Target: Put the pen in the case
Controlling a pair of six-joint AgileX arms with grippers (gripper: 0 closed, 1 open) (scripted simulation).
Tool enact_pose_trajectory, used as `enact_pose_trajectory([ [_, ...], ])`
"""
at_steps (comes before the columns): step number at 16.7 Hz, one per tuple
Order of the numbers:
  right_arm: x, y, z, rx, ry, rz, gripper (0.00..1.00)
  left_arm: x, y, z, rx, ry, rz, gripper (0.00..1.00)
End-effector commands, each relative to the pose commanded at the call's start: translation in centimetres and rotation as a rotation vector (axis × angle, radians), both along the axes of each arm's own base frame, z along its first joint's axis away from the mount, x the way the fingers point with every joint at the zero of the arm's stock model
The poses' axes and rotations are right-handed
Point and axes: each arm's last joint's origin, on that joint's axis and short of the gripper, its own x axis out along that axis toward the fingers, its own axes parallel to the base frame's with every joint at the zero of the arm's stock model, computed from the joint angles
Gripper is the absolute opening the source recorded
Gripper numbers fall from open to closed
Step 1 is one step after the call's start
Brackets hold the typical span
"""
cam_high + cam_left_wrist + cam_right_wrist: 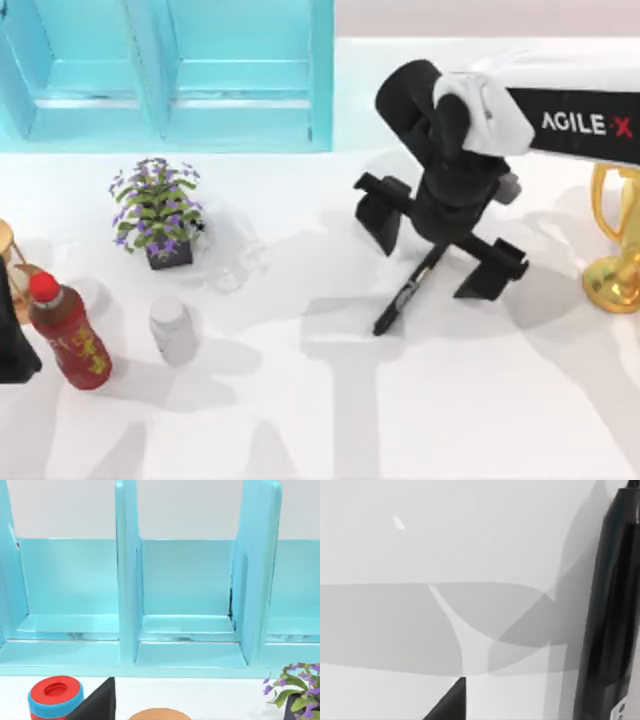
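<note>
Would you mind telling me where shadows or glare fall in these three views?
Top view: soft overlapping grey shadows spread on the table under the right gripper and pen. Right wrist view: broad shadow bands cross the white surface beside the pen, plus one small bright glint. Left wrist view: the case is evenly lit, without glare.

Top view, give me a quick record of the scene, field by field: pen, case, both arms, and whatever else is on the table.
pen: black pen lying on the white table, right of centre, slanted
case: turquoise case at the table's far left edge, with upright dividers
right gripper: right gripper above the pen's upper end, fingers spread to either side of it, not closed
left arm: dark part at the table's left edge
other items: potted plant, red-capped bottle, small white jar, gold trophy
</note>
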Motion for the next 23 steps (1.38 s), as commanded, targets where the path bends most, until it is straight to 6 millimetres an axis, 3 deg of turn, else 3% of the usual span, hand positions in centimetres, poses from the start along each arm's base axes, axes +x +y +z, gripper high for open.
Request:
enact_pose_trajectory([
  [7,0.0,0.0,0.0,0.000,0.000,0.000,0.02,0.0,0.0,0.0,0.000,0.000,0.000,1.00],
  [15,0.0,0.0,0.0,0.000,0.000,0.000,0.00,0.0,0.0,0.0,0.000,0.000,0.000,1.00],
  [16,-0.6,-0.8,3.0,-0.033,-0.011,0.028,0.00,0.0,0.0,0.0,0.000,0.000,0.000,1.00],
  [19,-0.4,-0.5,4.3,-0.027,-0.017,0.032,0.00,0.0,0.0,0.0,0.000,0.000,0.000,1.00],
  [23,-0.3,-0.5,8.8,-0.039,0.004,0.027,0.00,0.0,0.0,0.0,0.000,0.000,0.000,1.00],
])
